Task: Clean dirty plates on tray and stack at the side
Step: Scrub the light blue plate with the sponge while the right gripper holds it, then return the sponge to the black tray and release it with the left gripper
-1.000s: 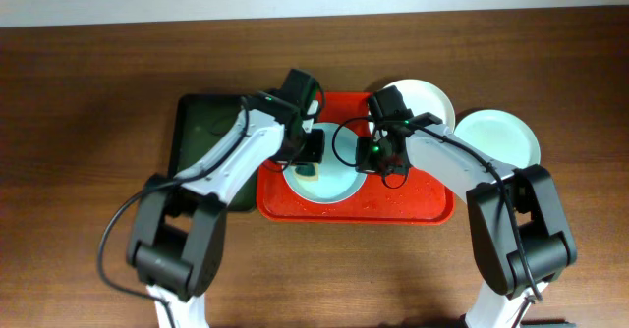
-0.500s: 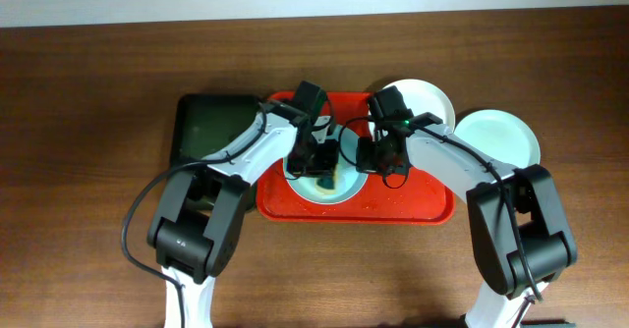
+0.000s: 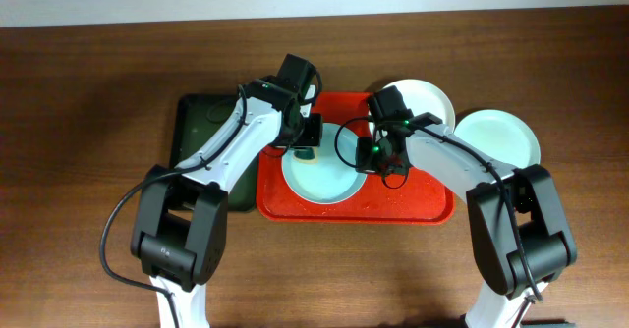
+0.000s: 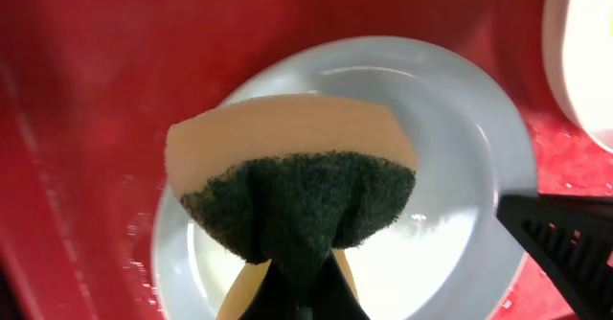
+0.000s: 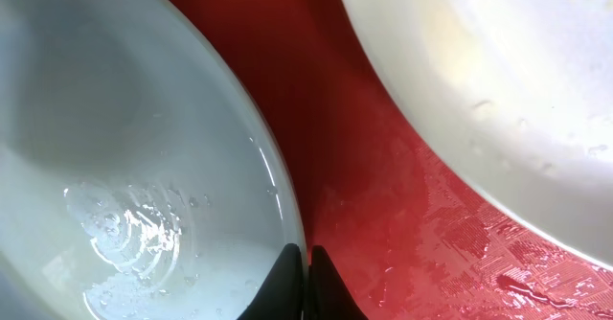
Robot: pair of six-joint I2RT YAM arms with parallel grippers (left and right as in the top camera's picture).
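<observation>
Plate, pale blue (image 3: 322, 179), flat in red tray (image 3: 393, 208), wet film inside. Right-side rim pinched by closed right gripper (image 5: 305, 267). Left gripper (image 4: 305, 291) clamped on yellow-and-green sponge (image 4: 292, 191) over plate's far-left part; contact not discernible. White plate (image 3: 432, 97) overlapping tray's far right corner. Pale green plate (image 3: 501, 136) on table (image 3: 98, 122), just right of tray.

The wooden table (image 3: 79, 92) carries a red tray (image 3: 413, 206), a dark green tray (image 3: 197, 127) and a pale green plate (image 3: 497, 137).

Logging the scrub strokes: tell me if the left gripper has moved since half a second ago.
Yes. The left gripper has drawn back from the blue plate's middle to its rim, toward the green tray.
</observation>
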